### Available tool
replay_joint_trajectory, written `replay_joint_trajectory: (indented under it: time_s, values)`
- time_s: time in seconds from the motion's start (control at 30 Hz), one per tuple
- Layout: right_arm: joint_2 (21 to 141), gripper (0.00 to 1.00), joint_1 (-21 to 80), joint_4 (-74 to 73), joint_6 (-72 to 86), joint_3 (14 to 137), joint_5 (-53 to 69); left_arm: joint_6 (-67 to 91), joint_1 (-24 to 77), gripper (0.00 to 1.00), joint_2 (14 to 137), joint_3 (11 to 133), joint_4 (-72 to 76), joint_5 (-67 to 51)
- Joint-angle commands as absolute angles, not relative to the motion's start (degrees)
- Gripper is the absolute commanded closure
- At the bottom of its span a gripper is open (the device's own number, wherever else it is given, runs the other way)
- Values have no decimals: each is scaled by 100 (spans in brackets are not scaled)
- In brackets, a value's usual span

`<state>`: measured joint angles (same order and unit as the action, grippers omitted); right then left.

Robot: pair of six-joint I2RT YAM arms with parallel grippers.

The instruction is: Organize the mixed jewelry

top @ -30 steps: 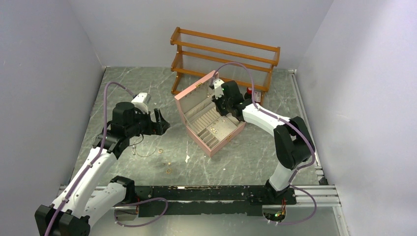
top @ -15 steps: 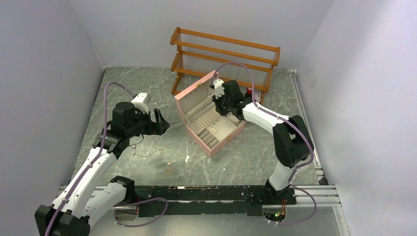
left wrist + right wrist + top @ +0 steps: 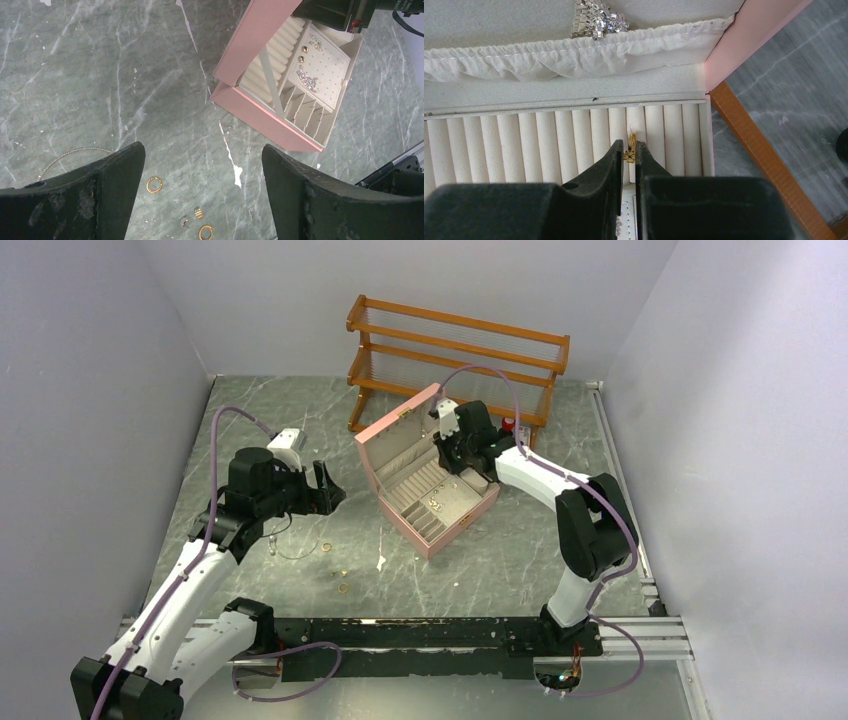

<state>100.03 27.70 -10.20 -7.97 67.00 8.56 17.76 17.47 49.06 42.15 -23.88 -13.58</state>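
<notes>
The pink box [image 3: 441,539] lies open at mid-table, with cream ring rolls [image 3: 549,145] and earring bits [image 3: 307,77] on its dotted pad. Over those rolls, my right gripper [image 3: 628,148] is shut on a gold ring with a clover charm [image 3: 632,137]. The ring's band stands in a slot between two rolls. My left gripper [image 3: 200,150] hangs open above the table, holding nothing. Under it lie gold rings [image 3: 154,184] [image 3: 205,232], a small ribbed gold piece [image 3: 198,212] and a thin chain necklace [image 3: 70,155]. In the top view the rings [image 3: 326,547] lie left of the box.
A wooden rack [image 3: 455,350] stands behind the box, its left foot [image 3: 754,145] close to the box's lid. A small red-and-black bottle [image 3: 510,425] sits by the rack. A sparkly silver piece [image 3: 599,17] rests in the lid pocket. Grey walls close in left, back and right.
My right gripper has stayed in place over the box, still shut on the ring. The left arm has not moved.
</notes>
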Motion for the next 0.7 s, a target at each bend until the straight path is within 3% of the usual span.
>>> replay_joint_trajectory:
  time_s: [0.0, 0.67]
  values:
    - [10043, 100, 2725, -1195, -676, 6821, 1024, 1740, 1781, 10, 4839, 4192, -2327, -1246]
    - [9826, 100, 2593, -934, -488, 6730, 1385, 1751, 1776, 10, 4869, 4199, -2321, -1206]
